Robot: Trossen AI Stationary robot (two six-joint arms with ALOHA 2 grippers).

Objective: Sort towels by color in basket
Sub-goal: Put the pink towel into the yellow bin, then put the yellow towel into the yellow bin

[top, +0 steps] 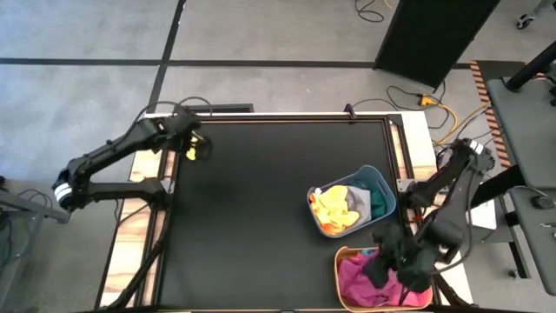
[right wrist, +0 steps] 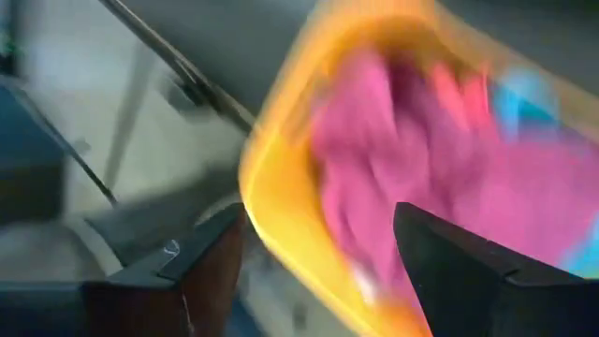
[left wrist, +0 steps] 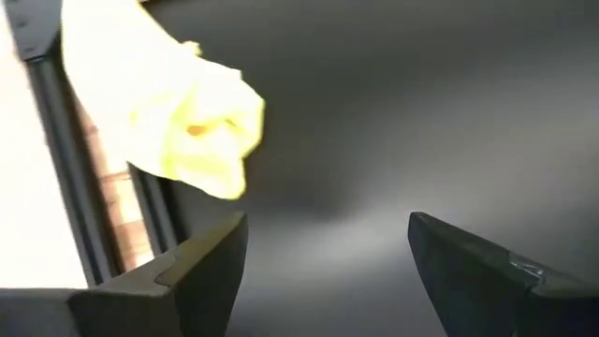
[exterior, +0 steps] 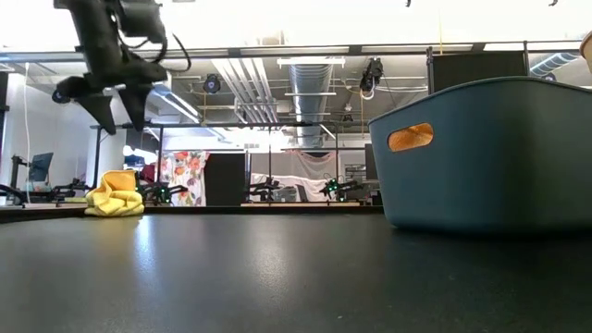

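A yellow towel (top: 190, 155) lies crumpled by the table's far left edge, also in the low view (exterior: 116, 200) and the left wrist view (left wrist: 178, 112). My left gripper (exterior: 113, 109) hangs open just above it (left wrist: 328, 234), touching nothing. A blue basket (top: 385, 193) at the right holds yellow-orange, grey and dark green towels (top: 334, 211). An orange basket (top: 340, 276) at the near right holds magenta and pink towels (top: 358, 280), with a bit of light blue (right wrist: 524, 103). My right gripper (top: 395, 263) hovers open above that basket (right wrist: 318, 225), nothing between its fingers.
Wooden side boards and metal rails (top: 143, 217) run along the table's left and right edges. The blue basket (exterior: 490, 157) stands tall at the low view's right. The black tabletop (top: 252, 217) stretches between the yellow towel and the baskets.
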